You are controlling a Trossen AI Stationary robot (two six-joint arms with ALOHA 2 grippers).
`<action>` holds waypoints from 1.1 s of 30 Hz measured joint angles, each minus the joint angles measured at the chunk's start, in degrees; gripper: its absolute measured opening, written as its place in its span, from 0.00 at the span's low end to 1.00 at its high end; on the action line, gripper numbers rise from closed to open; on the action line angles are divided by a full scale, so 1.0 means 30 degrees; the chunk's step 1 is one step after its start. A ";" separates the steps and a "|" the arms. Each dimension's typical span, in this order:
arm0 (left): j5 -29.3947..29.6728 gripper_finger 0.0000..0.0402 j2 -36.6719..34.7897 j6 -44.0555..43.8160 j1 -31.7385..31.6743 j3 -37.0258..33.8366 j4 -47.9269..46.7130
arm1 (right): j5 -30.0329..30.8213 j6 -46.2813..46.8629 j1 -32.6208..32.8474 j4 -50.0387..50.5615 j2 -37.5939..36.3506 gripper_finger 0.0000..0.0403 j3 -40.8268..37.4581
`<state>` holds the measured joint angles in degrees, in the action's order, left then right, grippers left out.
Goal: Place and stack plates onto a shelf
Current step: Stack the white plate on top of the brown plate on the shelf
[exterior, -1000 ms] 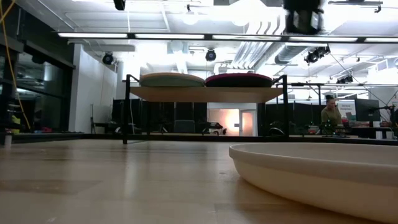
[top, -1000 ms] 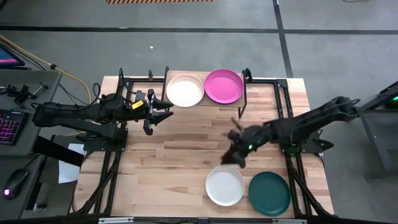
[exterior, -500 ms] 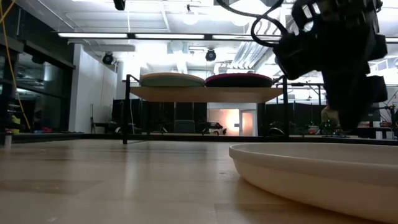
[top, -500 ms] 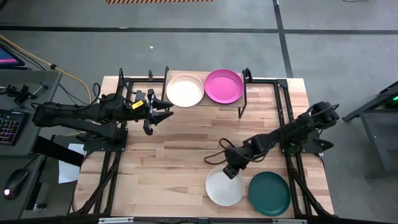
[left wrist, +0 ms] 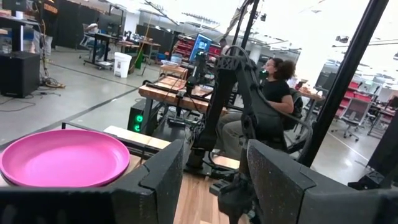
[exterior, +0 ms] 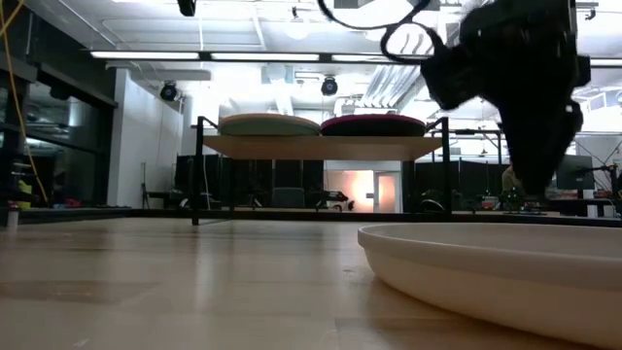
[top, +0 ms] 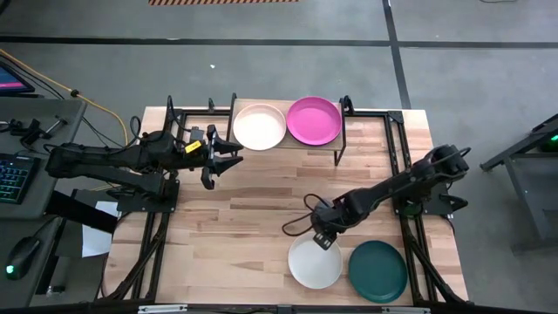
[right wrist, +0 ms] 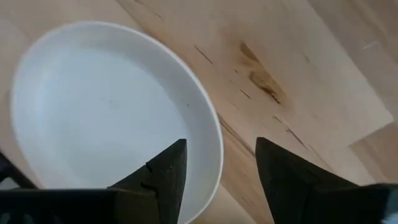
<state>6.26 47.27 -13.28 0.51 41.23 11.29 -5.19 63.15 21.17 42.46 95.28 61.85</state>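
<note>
A white plate [top: 315, 262] lies flat on the table near its front edge, with a dark teal plate [top: 378, 270] to its right. My right gripper [top: 321, 234] is open and hovers over the white plate's far rim [right wrist: 214, 140], one finger over the inside and one outside. In the low view it [exterior: 533, 190] hangs just above that plate [exterior: 486, 267]. The shelf [top: 287, 144] at the far edge carries a pale peach plate [top: 259, 126] and a magenta plate [top: 314, 120]. My left gripper [top: 234, 160] is open and empty, left of the shelf.
Black frame rails [top: 397, 157] run along the table's left and right sides. The bare wooden tabletop [top: 253, 218] lies between the shelf and the near plates. In the left wrist view the magenta plate [left wrist: 62, 158] shows ahead, and a seated person [left wrist: 273, 87] is beyond the table.
My right gripper has gone toward the table's near edge and down, from mid-table to just above the white plate's far rim. It has come into the low view from above. The plates have stayed where they were.
</note>
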 joint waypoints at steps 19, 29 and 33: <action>0.0000 0.42 0.0000 -0.0022 0.0000 0.0000 0.0029 | -0.0838 0.0446 0.0714 -0.1727 0.2843 0.42 -0.0045; 0.0036 0.42 0.0000 -0.0015 0.0000 0.0000 0.0031 | 0.0337 0.0429 0.0925 -0.1496 0.2977 0.11 -0.0045; 0.0051 0.42 -0.0007 -0.0015 0.0000 0.0000 0.0034 | 0.0527 -0.0288 0.0925 -0.1520 0.2657 0.03 -0.0045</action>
<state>6.42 47.24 -13.32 0.51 41.23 11.39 -3.61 62.29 23.94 37.90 103.25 61.71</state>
